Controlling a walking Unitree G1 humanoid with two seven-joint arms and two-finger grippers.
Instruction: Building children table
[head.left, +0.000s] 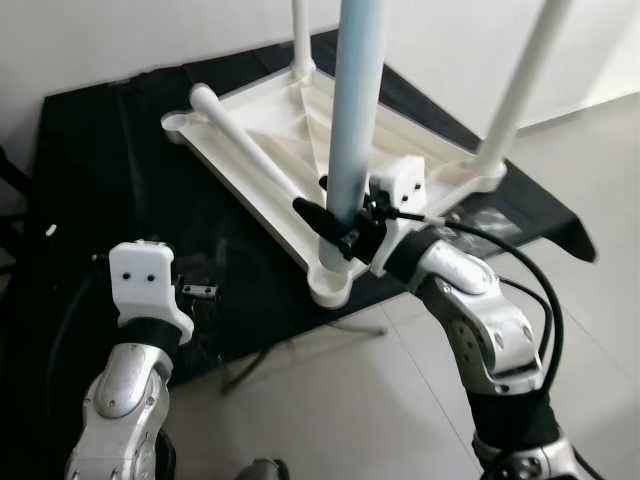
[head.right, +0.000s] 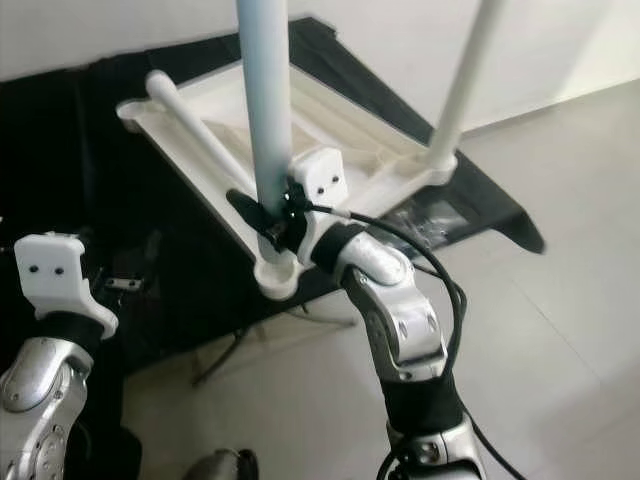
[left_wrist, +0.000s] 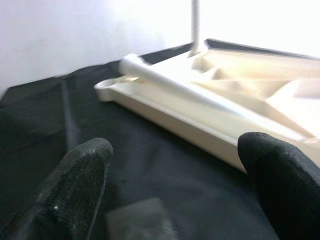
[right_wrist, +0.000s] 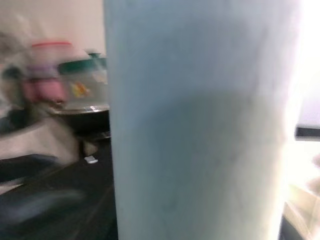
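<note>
At frame center we see the right gripper clamped on the upright pale blue leg, just above the near corner socket of the inverted white tabletop. At lower left, the left gripper hangs open over the black cloth.

Silver arms, white wrist housings, black cables, black-fingered tools
</note>
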